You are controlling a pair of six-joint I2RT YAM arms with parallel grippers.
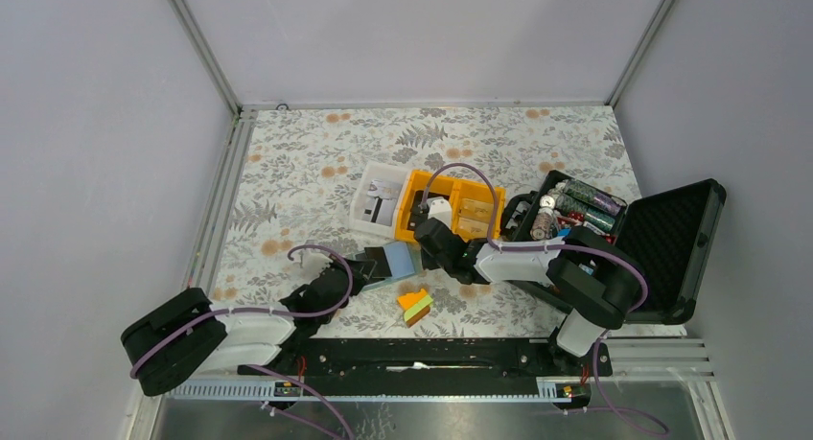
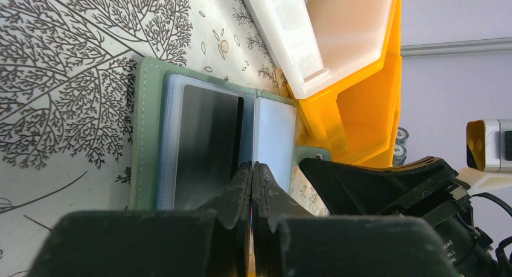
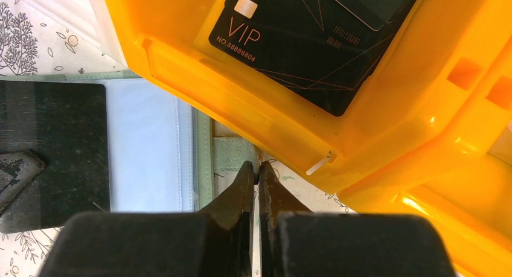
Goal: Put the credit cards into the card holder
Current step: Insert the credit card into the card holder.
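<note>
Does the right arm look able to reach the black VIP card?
Probably yes: the black VIP card lies in the open-topped orange bin, close beside the shut right tool; only the bin's wall stands between.

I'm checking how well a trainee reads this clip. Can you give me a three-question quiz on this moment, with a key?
1. Fill in: the holder lies ___ on the table, with a dark card on one panel.
2. Where does the VIP card lie? A) in the yellow bin B) in the holder C) bare on the table
3. True or false: the left pincer and the right pincer are both shut.
Key: 1 open; 2 A; 3 true.
</note>
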